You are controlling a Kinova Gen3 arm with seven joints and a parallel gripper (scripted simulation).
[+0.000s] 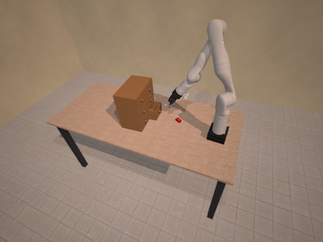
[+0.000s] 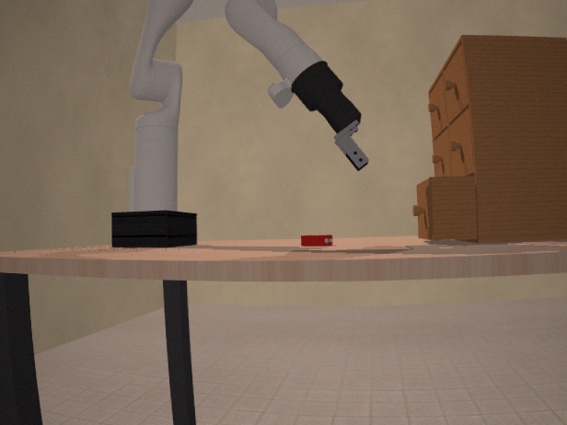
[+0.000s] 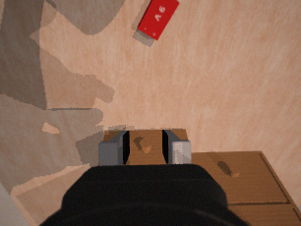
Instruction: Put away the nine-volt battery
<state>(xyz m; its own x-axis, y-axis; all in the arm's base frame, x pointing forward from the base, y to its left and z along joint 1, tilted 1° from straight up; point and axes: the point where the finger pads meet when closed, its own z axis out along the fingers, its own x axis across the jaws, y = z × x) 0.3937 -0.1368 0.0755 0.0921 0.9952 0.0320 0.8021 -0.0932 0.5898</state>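
One bottom drawer [image 1: 154, 114] [image 2: 453, 209] [image 3: 154, 152] stands partly out of the small chest [image 1: 131, 110] [image 2: 520, 138] [image 3: 268, 172]; the other drawers look pushed in. The red nine-volt battery [image 1: 178, 120] [image 2: 316, 240] [image 3: 158, 19] lies flat on the surface [image 1: 157, 141] [image 2: 258, 269] [image 3: 236, 64], between the chest and the arm's base [image 1: 212, 139] [image 2: 154, 230], well apart from the open drawer. Whether this drawer holds the matching battery cannot be told, as its inside is mostly hidden. If it does, the opening is done, and what is left is to pick up the loose battery, drop it in and push the drawer home without shifting the chest.

The tool [image 1: 170, 105] [image 2: 358, 154] [image 3: 146, 141] is a bit more than half open, holding nothing and touching nothing; it hangs tilted above the surface, near the open drawer's front.
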